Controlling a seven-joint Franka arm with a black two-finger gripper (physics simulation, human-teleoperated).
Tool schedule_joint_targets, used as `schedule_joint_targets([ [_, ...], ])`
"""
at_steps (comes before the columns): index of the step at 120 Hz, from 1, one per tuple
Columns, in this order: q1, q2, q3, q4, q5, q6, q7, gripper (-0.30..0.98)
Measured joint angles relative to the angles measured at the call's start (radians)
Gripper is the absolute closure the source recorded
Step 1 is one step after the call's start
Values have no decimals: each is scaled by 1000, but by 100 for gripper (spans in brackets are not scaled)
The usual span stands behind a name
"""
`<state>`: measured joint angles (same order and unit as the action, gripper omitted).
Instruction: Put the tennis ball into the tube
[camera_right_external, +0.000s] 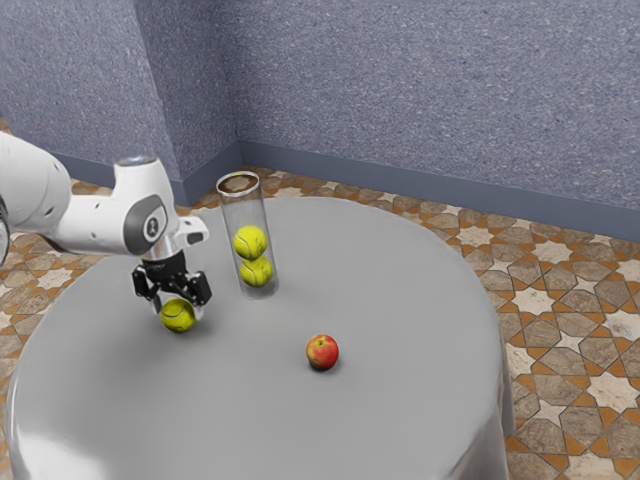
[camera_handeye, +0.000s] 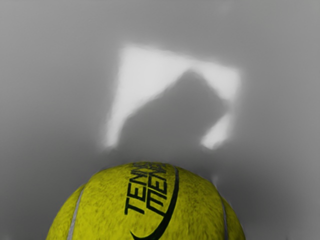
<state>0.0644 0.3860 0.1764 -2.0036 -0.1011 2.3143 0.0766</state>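
Note:
My black gripper (camera_right_external: 179, 306) is low over the exterior view's left part of the table, right at a yellow-green tennis ball (camera_right_external: 178, 316). That ball (camera_handeye: 145, 205) bulges large at the lower edge of the wrist view, with dark lettering and pale seams; whether it is held cannot be told. The clear tube (camera_right_external: 242, 207) stands upright beside my hand, toward the exterior view's right, its round mouth facing up. Inside its lower half, an upper tennis ball (camera_right_external: 249, 242) is stacked on a lower one (camera_right_external: 256, 272).
A red and yellow apple (camera_right_external: 322, 352) lies on the round grey table (camera_right_external: 400, 300), nearer the exterior camera than the tube. A blue-grey wall (camera_right_external: 420, 90) rises behind, above a patterned tile floor (camera_right_external: 560, 330). Bright patches and a shadow mark the tabletop (camera_handeye: 280, 140).

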Motion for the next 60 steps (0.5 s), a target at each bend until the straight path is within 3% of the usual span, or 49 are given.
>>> schedule_joint_targets([
  [36,0,18,1,0,-45,19,46,0],
  [60,0,14,1,-2,-57,21,67,13],
])
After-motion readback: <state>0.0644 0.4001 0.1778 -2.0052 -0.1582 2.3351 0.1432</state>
